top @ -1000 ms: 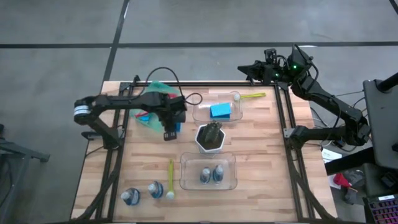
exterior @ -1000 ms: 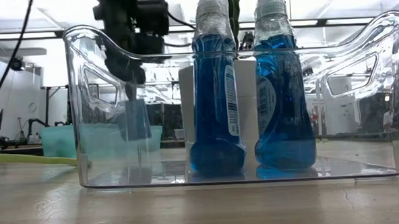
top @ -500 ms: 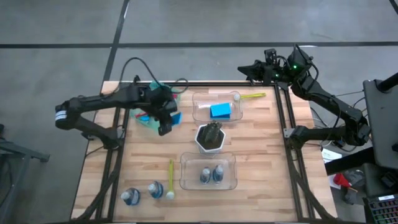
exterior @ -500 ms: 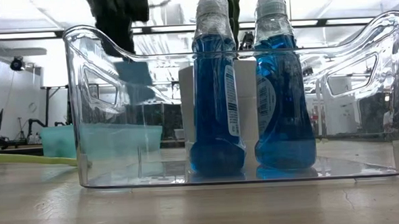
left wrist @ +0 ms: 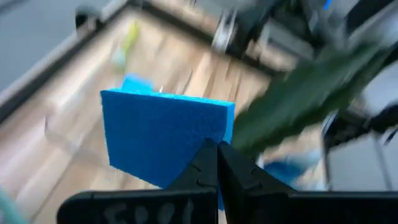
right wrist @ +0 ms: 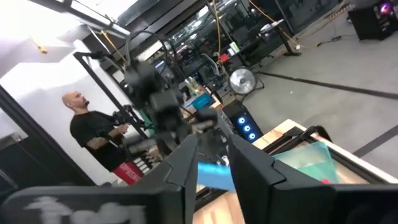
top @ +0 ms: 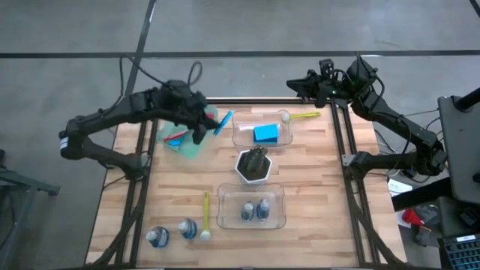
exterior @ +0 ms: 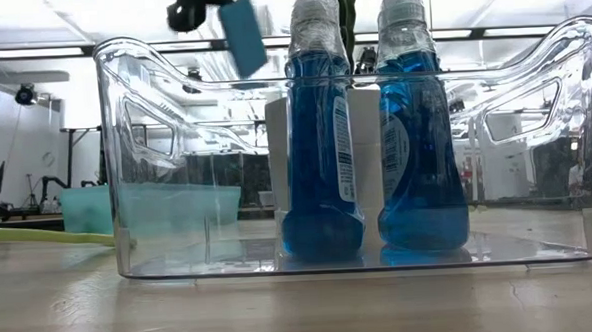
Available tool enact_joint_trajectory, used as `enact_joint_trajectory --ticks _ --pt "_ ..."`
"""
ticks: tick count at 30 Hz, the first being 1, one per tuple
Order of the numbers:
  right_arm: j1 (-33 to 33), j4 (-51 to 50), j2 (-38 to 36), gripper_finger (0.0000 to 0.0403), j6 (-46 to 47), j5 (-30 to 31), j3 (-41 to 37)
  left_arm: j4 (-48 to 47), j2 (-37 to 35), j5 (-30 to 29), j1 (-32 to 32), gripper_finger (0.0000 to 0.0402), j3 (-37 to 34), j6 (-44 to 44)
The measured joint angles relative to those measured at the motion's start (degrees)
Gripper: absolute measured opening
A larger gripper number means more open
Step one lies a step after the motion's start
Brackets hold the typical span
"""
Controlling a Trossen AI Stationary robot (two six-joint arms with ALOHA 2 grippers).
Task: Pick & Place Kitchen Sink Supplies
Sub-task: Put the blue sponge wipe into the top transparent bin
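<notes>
wooden tabletop (top: 315,180) is holding one sponge (top: 265,133) binned and two bottles (top: 254,211) binned. left gripper (top: 206,126) is pinching another blue sponge (top: 222,121) aloft beside the far bin (top: 238,138); two bottles (top: 171,233) and brushes are waiting. right gripper (top: 294,84), slightly parted and empty, is idling off-table.

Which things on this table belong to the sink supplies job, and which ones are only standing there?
Job things:
- flat blue sponge held in the left claw
- second blue sponge in the far clear bin
- clear bottles of blue liquid
- slim yellow brush
- clear plastic bins

Only standing there:
- white hexagonal pot with dark plant
- green tray
</notes>
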Motion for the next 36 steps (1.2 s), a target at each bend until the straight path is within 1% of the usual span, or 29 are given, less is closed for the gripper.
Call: enact_joint_trajectory --ticks 2,6,8,11,15,18,20,24,27,31,34,36 --pt "0.0 0.02 0.0 0.0098 -1.49 -0.02 0.0 4.13 -0.01 1.31 1.0 0.0 1.24 -1.19" --pt "0.02 0.07 0.0 0.0123 -4.01 -1.22 0.0 14.12 -0.01 5.86 3.42 0.0 1.91 -5.62" --pt "0.17 0.11 0.0 0.013 -4.22 -1.71 0.0 18.95 -0.01 8.21 4.67 0.0 1.78 -8.47" --pt "0.27 0.18 0.08 0.0135 -3.88 -4.39 0.0 27.55 -0.01 10.58 5.97 0.0 1.07 -13.8" --pt "1.18 1.01 0.87 0.0137 -1.98 -8.46 0.0 39.04 0.12 12.08 6.53 0.0 0.99 -20.02" --pt "2.08 2.71 1.92 0.0137 0.45 -8.85 0.0 46.45 0.21 12.27 6.68 0.0 0.99 -24.1" --pt "2.42 5.6 2.87 0.0138 2.91 -8.89 0.0 49.92 0.46 12.28 6.68 0.0 0.99 -25.85" --pt "3.16 12.33 4.92 0.0136 6.64 -8.97 0.0 53.18 0.94 11.83 6.68 0.0 0.99 -29.47" --pt "3.61 17.78 6.74 0.0133 10.39 -10.48 0.0 54.83 1.58 11.77 6.66 0.0 0.99 -32.32" --pt "4.35 26.61 9.22 0.0137 16.05 -11.22 0.0 55.49 2.48 12.17 6.59 0.0 0.99 -34.94" --pt "4.68 32.17 11.07 0.014 19.66 -11.29 0.08 55.98 3.6 14.05 6.57 0.0 0.99 -36.9" --pt "4.75 33.49 12.3 0.0141 21.63 -11.29 0.66 56.02 4.4 14.57 6.55 0.0 0.97 -38.16"
